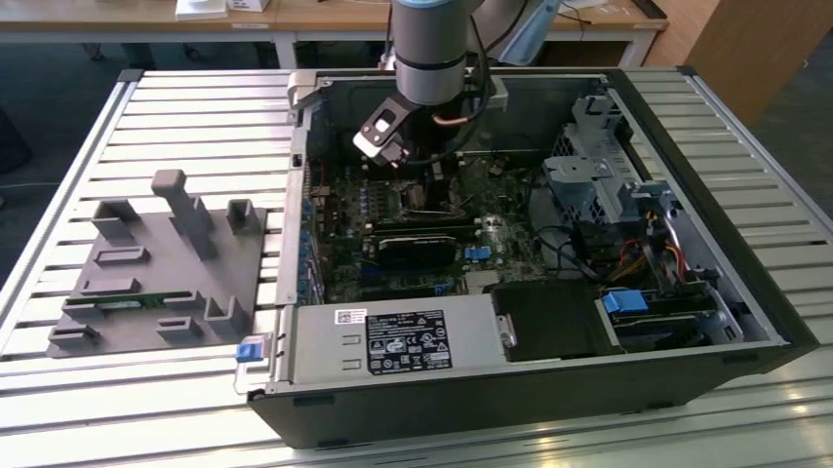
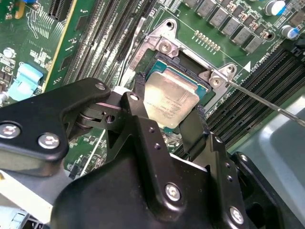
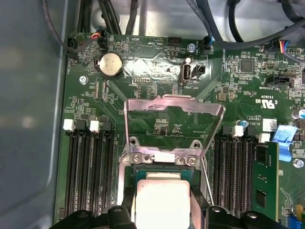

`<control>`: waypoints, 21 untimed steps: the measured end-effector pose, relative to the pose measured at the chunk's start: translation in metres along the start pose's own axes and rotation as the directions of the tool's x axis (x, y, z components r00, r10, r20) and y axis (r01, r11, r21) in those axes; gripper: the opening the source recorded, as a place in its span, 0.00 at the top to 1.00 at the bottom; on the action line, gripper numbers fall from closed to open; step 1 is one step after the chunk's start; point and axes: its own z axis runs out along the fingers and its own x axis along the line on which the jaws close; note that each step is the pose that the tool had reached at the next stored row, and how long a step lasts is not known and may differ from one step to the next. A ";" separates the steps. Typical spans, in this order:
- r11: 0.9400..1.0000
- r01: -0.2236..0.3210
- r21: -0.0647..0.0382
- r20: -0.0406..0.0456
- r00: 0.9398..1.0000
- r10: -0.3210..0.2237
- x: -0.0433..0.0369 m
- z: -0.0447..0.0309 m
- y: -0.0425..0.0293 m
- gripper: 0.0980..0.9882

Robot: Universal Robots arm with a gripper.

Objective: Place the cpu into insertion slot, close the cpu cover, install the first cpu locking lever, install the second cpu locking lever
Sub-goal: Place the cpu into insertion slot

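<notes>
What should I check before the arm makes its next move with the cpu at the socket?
1. Grip: the gripper is closed on the cpu, fingers on two opposite edges. Ok.
2. The cpu cover stands raised, clear of the insertion slot. Ok.
3. Alignment: the chip's edges run parallel to the slot's frame in both wrist views. Ok.
4. Chip fully seated in the slot: cannot tell.
5. The locking lever runs off to the side and does not cross the slot. Ok.
</notes>
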 end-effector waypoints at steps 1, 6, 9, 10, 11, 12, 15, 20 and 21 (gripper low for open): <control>1.000 0.000 0.000 0.000 1.000 0.000 0.0000 0.0004 0.0000 0.50; 1.000 0.000 0.000 0.000 1.000 0.000 0.0000 0.0015 -0.0001 0.50; 1.000 0.000 0.000 0.000 1.000 0.000 0.0000 0.0015 -0.0002 0.50; 1.000 0.000 0.000 0.000 1.000 0.000 0.0000 0.0016 -0.0002 0.50; 1.000 0.000 0.000 0.000 1.000 0.000 0.0000 0.0016 -0.0002 0.50; 1.000 0.000 0.000 0.000 1.000 0.000 0.0000 0.0016 -0.0002 0.50; 1.000 0.000 0.000 0.000 1.000 0.000 0.0001 0.0016 -0.0002 0.42; 1.000 0.000 0.000 0.000 1.000 0.000 0.0005 0.0018 -0.0001 0.42; 1.000 0.000 0.000 0.000 1.000 0.000 0.0005 0.0018 -0.0001 0.42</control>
